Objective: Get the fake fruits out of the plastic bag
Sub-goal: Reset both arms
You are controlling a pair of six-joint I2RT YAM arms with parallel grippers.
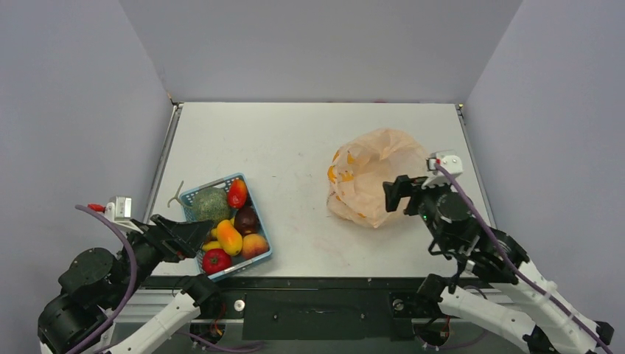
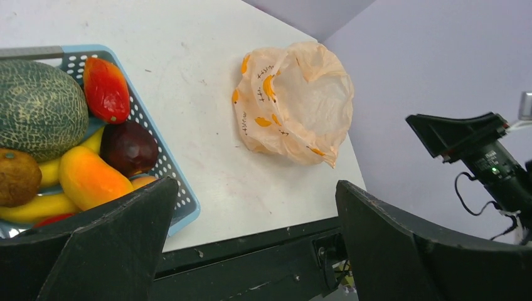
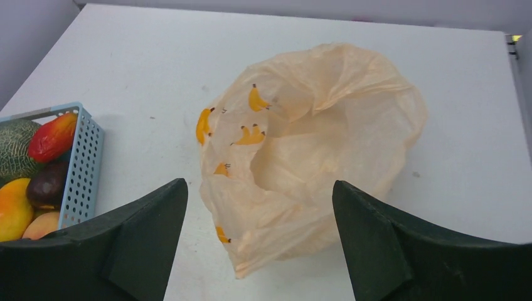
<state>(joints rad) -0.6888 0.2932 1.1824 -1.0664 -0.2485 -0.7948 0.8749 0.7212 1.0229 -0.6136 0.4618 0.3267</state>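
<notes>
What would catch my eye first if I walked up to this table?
Probably the crinkly peach plastic bag printed with little bananas, slumped on the right of the white table, with the right gripper open above it. Then the blue mesh basket at the near left, heaped with colour: a green melon, a red-orange pointed one, an orange-yellow mango and a dark purple one.

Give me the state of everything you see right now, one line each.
plastic bag: crumpled, mouth open, no fruit visible inside.
fake fruits: piled in the basket.
blue basket: upright, full.
left gripper: jaws open, empty.
right gripper: jaws open, empty.
</notes>
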